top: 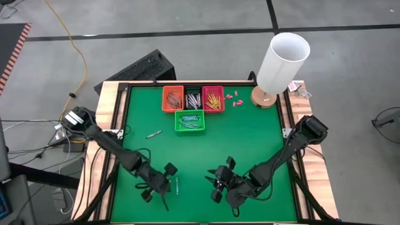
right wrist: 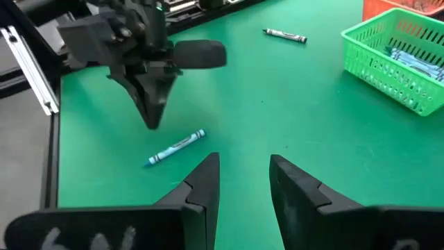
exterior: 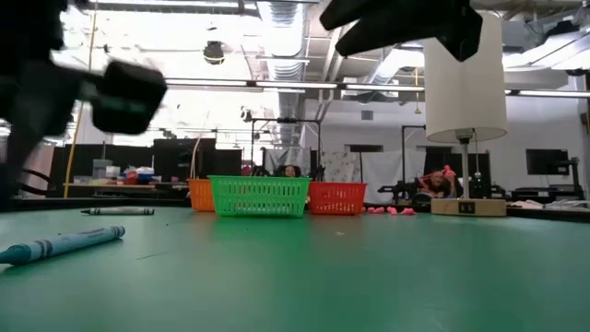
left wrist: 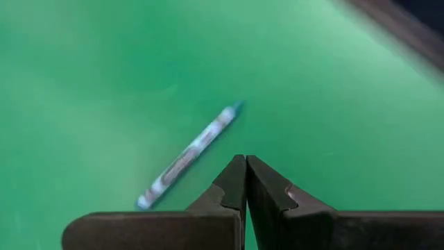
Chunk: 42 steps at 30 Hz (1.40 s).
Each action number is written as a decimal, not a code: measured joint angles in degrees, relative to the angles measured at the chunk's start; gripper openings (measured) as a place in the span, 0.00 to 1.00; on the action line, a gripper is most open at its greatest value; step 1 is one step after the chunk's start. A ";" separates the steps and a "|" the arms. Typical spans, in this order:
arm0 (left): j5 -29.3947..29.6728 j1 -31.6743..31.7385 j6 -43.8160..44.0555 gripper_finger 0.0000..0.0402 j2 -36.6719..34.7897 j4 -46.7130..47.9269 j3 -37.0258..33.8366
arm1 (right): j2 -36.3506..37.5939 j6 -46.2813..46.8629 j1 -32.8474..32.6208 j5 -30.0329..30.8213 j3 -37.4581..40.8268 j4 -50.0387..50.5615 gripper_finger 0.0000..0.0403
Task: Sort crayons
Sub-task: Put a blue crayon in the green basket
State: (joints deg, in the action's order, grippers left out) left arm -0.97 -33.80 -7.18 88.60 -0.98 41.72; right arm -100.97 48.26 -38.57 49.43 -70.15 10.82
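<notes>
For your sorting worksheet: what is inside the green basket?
The green basket holds blue-teal crayons, lying roughly side by side. Its mesh wall and the top layer hide any crayons beneath, so their number cannot be told.

grey concrete floor (top: pixel 187 25) crossed by black tape lines (top: pixel 206 32), a yellow cable (top: pixel 74 47) trailing; exposed ceiling ducts (exterior: pixel 286 28) and bright strip lights (exterior: pixel 277 85) beyond.

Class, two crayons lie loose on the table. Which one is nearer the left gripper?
The blue crayon, lying just beside the shut left gripper. The grey crayon lies farther off, toward the baskets.
</notes>
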 joint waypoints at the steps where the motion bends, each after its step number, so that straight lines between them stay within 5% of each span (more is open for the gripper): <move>1: 0.75 0.13 -0.06 0.00 1.20 -0.24 -0.05 | -0.17 -0.03 0.11 0.02 -0.02 -0.30 0.30; 18: -10.91 8.14 -4.82 0.00 11.53 -13.61 0.14 | -0.33 0.21 0.09 -1.12 -0.02 -0.61 0.30; 28: -2.42 11.54 -5.28 0.00 11.13 -22.45 0.13 | -0.33 1.12 0.53 -1.10 -0.02 -0.54 0.30; 42: -2.79 11.65 2.07 0.00 1.42 -18.57 0.09 | -0.35 4.30 0.99 3.69 -0.08 2.70 0.30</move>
State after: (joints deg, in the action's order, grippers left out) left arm -3.77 -22.15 -5.11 90.02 -19.55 41.80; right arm -101.32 52.56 -37.58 53.13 -70.23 13.52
